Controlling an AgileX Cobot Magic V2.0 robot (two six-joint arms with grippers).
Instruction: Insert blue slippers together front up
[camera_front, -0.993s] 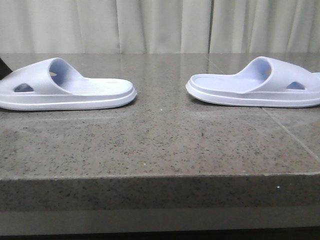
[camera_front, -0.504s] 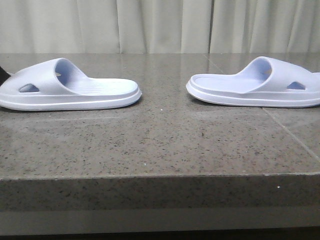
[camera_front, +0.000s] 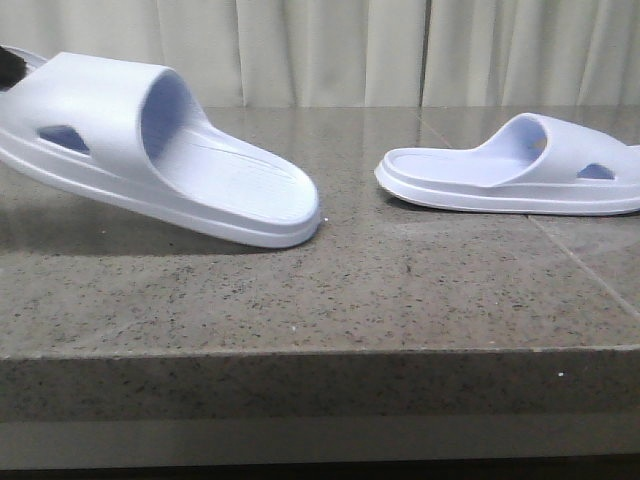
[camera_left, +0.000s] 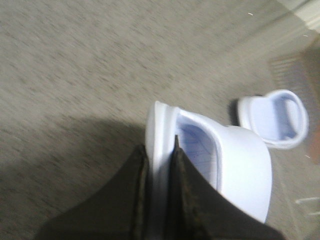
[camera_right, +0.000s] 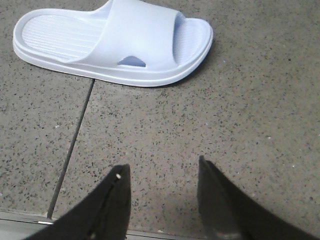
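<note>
While the left gripper (camera_left: 159, 165) pinches the rim of the left slipper (camera_front: 160, 150) at its strap end, that slipper hangs tilted above the stone table (camera_front: 320, 290), gripped end raised, open end dipping toward table centre. The hold covers only a thin edge of soft foam, so the slipper may pivot or slip between the fingers (camera_left: 137, 190) during a fast swing; the low end may also drag on the table and twist the slipper out of line.

The right gripper (camera_right: 161, 175) hovers with its fingers spread and holding nothing, just above the table edge, near the right slipper (camera_right: 112, 42) but apart from it.

The right slipper (camera_front: 510, 170) lies flat, sole down, at the right of the table, well apart from the lifted one. Its long axis runs across the table, left to right, strap end outward. The lifted slipper's long axis runs roughly along the same line but slopes downward, so the two open ends face each other. Mating them misaligned may shove the resting slipper away.
</note>
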